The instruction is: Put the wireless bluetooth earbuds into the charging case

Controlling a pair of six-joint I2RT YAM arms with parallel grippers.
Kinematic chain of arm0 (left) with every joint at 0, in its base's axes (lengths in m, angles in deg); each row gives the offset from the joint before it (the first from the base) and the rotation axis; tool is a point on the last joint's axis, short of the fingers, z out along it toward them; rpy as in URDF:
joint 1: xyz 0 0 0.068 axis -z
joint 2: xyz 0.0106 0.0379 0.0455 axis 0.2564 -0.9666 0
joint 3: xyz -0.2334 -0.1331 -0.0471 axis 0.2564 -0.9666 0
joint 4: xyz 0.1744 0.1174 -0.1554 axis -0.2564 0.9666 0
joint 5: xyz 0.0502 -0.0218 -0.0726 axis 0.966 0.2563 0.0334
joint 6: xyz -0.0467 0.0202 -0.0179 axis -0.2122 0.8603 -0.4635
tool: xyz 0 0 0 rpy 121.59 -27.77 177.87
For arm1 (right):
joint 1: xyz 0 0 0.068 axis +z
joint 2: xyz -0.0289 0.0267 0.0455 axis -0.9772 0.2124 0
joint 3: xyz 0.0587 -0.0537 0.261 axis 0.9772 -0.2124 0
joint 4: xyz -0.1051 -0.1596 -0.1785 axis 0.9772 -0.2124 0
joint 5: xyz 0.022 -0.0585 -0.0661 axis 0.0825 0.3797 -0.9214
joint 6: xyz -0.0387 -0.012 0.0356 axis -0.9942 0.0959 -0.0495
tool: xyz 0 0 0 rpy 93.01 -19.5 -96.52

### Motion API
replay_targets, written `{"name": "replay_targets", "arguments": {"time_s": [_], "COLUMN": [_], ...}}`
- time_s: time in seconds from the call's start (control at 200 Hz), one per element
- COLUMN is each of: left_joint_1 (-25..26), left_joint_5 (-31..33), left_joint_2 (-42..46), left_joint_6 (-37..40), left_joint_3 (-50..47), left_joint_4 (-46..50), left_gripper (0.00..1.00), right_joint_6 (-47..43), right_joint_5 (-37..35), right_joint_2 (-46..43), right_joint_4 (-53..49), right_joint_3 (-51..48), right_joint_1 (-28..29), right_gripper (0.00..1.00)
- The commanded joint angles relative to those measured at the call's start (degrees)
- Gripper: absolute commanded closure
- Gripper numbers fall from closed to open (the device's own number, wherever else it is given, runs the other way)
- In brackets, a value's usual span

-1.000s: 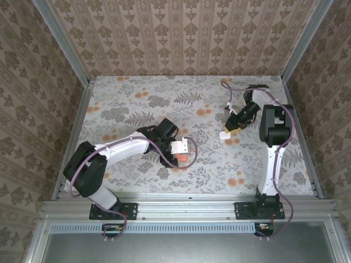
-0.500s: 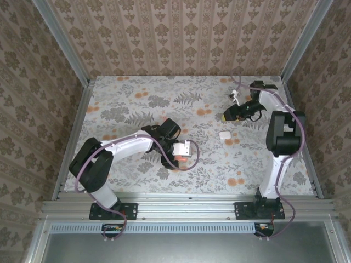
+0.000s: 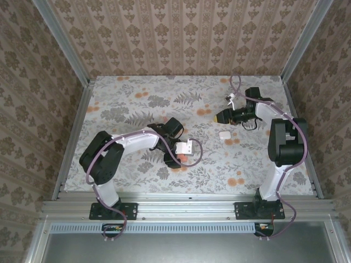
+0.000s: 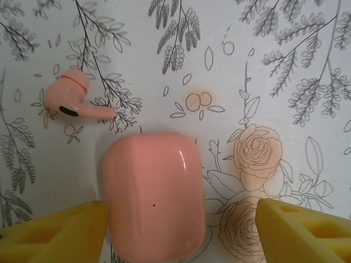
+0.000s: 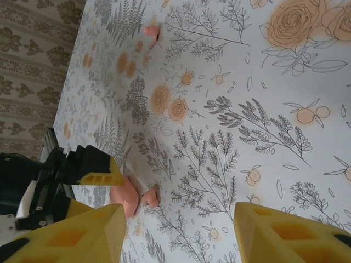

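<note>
Counter (image 3: 126,93): floral cover with patterned walls on 3 sides; both arm bases sit at its near edge.
Right arm (image 3: 282,142): stands along the right side and bends leftward, its wrist over the far right part of the counter.
Left arm (image 3: 131,143): stretches low from the near left toward the middle of the counter.
Right gripper (image 5: 180,219): released, its 2 yellow fingers spread wide with nothing between them, raised above the cover and pointing toward the middle.
Left gripper (image 4: 180,219): released, its 2 yellow fingers set either side of the pink case. One finger is just beside the case wall and the other is well apart from it; I cannot tell whether either touches.
Pink case (image 4: 153,194): lies flat mid-counter with its smooth rounded face up.
White case (image 3: 224,135): lies alone on the cover, between the 2 grippers and nearer the right one.
Pink earbud (image 4: 74,99): lies on its side on the cover just beside the pink case, outside it.
2nd pink earbud (image 5: 152,30): lies on the cover well apart from the pink case.
</note>
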Motion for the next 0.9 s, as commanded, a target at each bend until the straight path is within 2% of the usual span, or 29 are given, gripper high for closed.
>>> {"name": "replay_targets", "arguments": {"time_s": [0.0, 0.19, 0.465, 0.62, 0.9], "left_joint_1": [-0.4, -0.3, 0.0, 0.0, -0.2], "left_joint_5": [0.8, 2.2, 4.3, 4.8, 4.4], "left_joint_2": [-2.0, -4.8, -6.3, -4.4, 0.8], "left_joint_6": [-1.3, -2.0, -0.3, 0.8, 1.2], "left_joint_3": [2.9, 5.7, 6.9, 5.6, 6.0], "left_joint_4": [0.8, 2.2, 4.1, 4.2, 8.2], "left_gripper": [0.27, 0.29, 0.4, 0.5, 0.56], "right_joint_6": [3.0, 3.7, 5.3, 6.7, 6.9], "right_joint_5": [0.4, 0.4, -0.9, -1.2, 1.6], "right_joint_2": [-2.4, -3.7, -6.0, -8.0, -14.3], "right_joint_4": [2.6, 5.1, 4.8, 4.8, 7.9], "right_joint_3": [-1.5, -3.5, -4.4, -5.3, -10.9], "right_joint_1": [0.2, 0.4, 0.4, 0.4, 1.6], "right_gripper": [0.43, 0.42, 0.42, 0.43, 0.43]}}
